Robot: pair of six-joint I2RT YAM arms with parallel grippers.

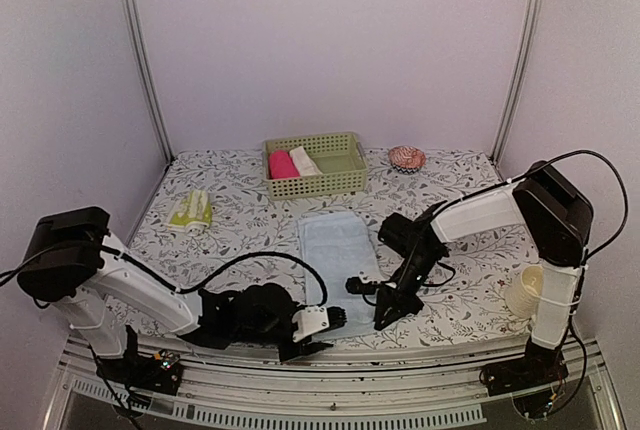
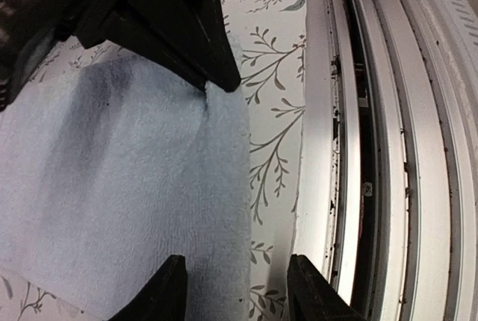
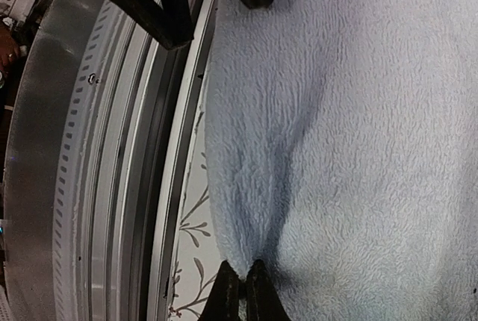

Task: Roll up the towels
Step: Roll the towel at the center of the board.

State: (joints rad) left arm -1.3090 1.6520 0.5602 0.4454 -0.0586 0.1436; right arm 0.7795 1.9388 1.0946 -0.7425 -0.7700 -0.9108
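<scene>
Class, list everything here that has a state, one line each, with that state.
Blue towel: spread flat, unrolled, near edge pinched up.
Yellow-green towel: bunched, lying at the left.
Pink roll: rolled, in the basket.
White roll: rolled, in the basket.
Left pincer: open, astride the blue towel's edge.
Right pincer: shut on the blue towel.

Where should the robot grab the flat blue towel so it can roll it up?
Probably at its near edge, close to the two corners, coming in from the arms' side. The blue towel lies flat and spread out, so only that thin edge can be pinched and lifted, and rolling away from there should keep it straight. The right gripper is shut on that edge.
</scene>
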